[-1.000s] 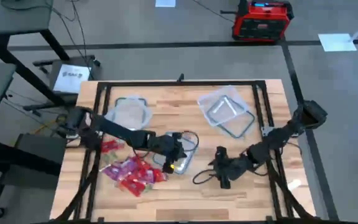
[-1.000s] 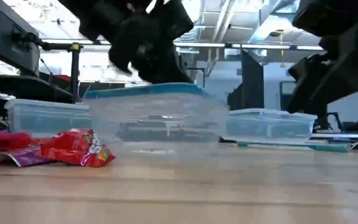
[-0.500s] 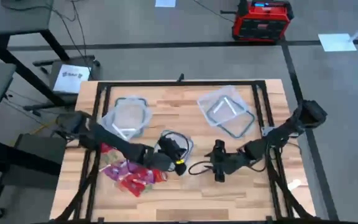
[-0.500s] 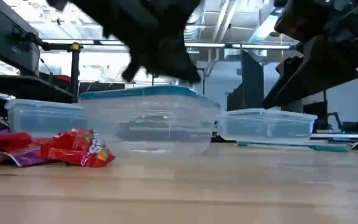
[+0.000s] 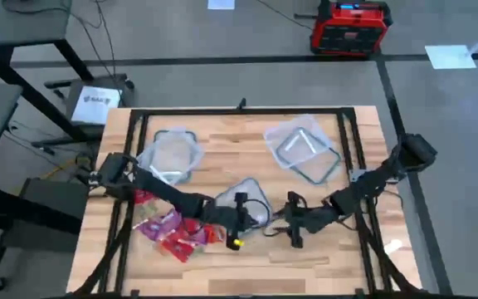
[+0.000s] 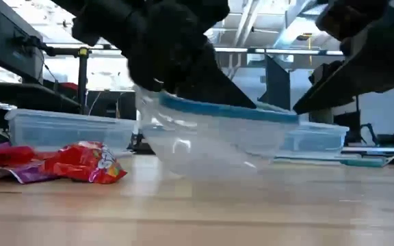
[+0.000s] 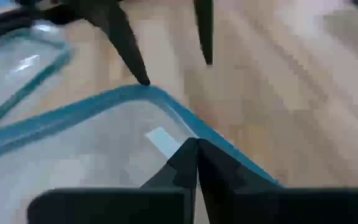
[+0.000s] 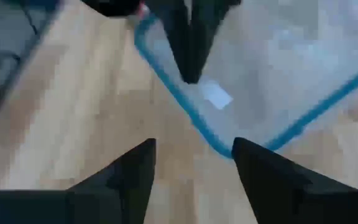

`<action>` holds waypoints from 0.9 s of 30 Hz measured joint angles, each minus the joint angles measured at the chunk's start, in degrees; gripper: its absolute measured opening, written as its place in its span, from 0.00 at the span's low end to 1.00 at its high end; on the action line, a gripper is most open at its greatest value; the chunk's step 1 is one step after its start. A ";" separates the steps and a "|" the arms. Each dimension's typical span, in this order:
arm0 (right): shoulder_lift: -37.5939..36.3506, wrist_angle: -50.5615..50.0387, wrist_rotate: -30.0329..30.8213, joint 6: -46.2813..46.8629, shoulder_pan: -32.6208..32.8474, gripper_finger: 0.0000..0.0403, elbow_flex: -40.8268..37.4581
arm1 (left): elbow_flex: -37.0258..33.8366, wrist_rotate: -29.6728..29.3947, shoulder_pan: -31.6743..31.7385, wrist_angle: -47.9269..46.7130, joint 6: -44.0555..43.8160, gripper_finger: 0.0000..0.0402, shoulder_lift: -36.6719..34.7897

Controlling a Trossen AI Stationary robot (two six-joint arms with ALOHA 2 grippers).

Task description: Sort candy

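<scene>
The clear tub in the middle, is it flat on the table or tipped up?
Tipped. In the low view the clear tub slants, its rim high beneath the left gripper, which is shut on nothing.

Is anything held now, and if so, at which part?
Nothing is held; the shut left gripper only pushes on the clear tub, tilted. The right gripper is open, holding nothing.

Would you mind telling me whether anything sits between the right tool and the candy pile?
Yes. The clear tub, tilted and pushed by the shut left tool, lies between the open right tool and the candy, which sits beyond it on the table's left side.
</scene>
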 joint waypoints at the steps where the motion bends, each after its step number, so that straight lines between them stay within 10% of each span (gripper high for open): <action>1: 0.00 1.17 0.18 0.70 -0.06 0.51 -1.11 | -0.07 0.27 0.62 -0.39 -0.20 0.00 -0.83; 15: 0.13 7.80 1.74 1.37 -0.95 0.51 -3.18 | -0.31 -1.11 5.26 -2.62 -6.84 0.00 -12.14; 27: 14.91 26.70 1.52 0.76 -1.95 0.51 -3.17 | -5.58 4.28 6.88 7.44 -9.59 0.00 -6.57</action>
